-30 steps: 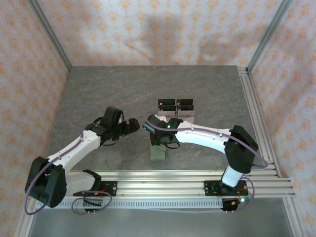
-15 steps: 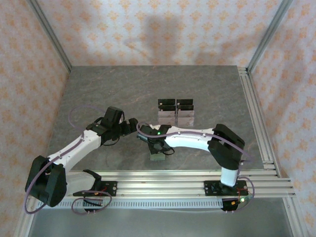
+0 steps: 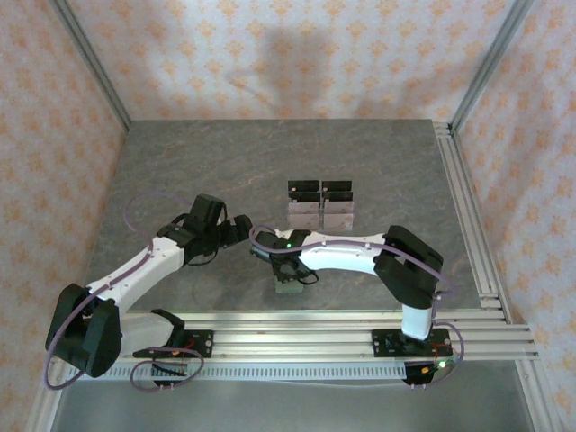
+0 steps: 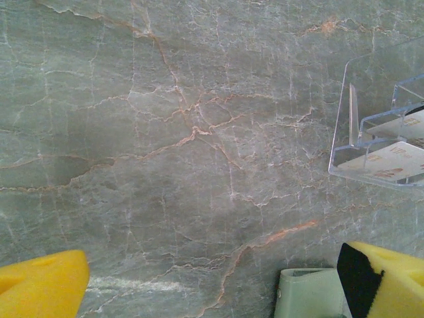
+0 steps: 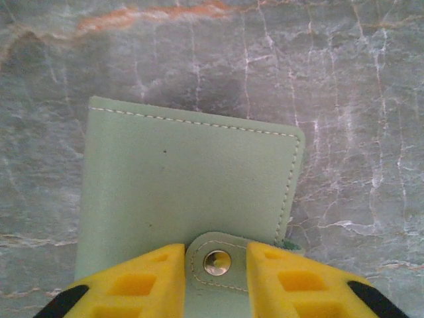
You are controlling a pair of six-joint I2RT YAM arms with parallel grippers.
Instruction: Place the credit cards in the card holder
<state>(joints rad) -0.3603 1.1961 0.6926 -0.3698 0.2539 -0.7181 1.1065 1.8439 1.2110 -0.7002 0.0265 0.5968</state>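
Right tool (image 5: 215, 262) has dropped from the clear acrylic stand (image 3: 321, 207) onto the sage-green folding wallet (image 5: 185, 179) just before it, jaws narrowed around its snap tab (image 5: 228, 281), grip unclear; that thin tab could slip free. Left tool (image 4: 212, 291) gapes empty.

Soft, even light cast blurry grey shadows on the back wall (image 3: 297, 63). Close up, the table (image 4: 165, 132) showed sharp veins. A dark shadow hugged the wallet (image 5: 185, 185).

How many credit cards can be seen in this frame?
8, all in the clear stand: four black cards on the two back tiers, left and right, and four pale cards on the two front tiers. More may be stacked behind them.
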